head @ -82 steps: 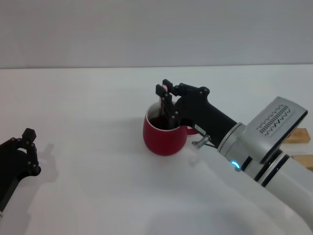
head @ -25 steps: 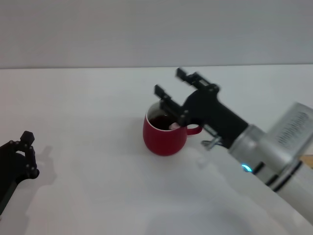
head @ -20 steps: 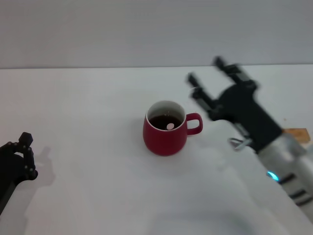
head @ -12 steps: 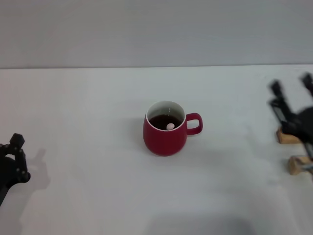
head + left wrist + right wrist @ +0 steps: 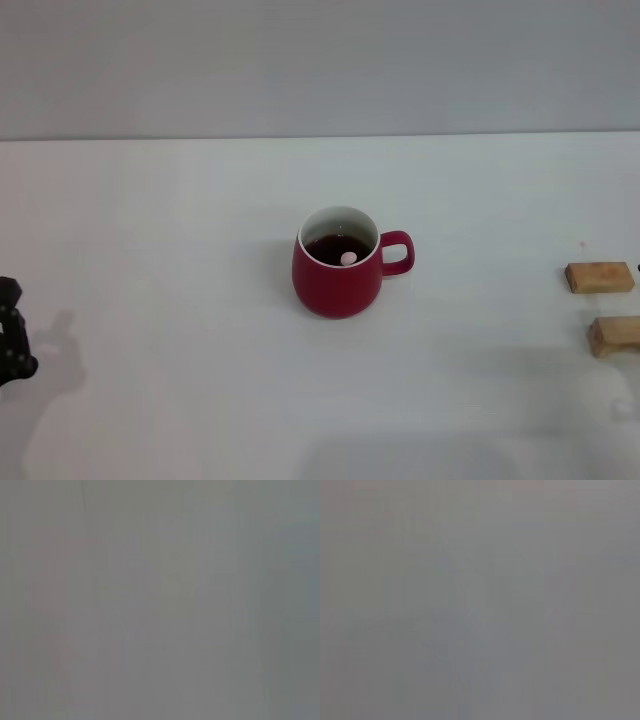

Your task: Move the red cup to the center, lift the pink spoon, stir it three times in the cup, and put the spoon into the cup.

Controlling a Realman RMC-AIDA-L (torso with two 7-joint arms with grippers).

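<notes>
The white table (image 5: 180,250) fills most of the head view, with a plain grey wall behind it. The red cup (image 5: 337,275) stands upright in the center (image 5: 330,330) of the table, with its handle pointing toward the robot's right. Inside the cup it looks dark, and the round pink end of the pink spoon (image 5: 347,259) pokes up there, near the side by the handle. The rest of the spoon is hidden in the cup. No words or labels show on the cup.

Two small wooden blocks (image 5: 600,277) lie far off at the right edge, one just beside the other but apart.

The left gripper (image 5: 10,345) is only a small black bit at the left edge, well apart from the cup. It touches nothing, and it is shut. The right gripper does not show. Both wrist views show only plain grey.
</notes>
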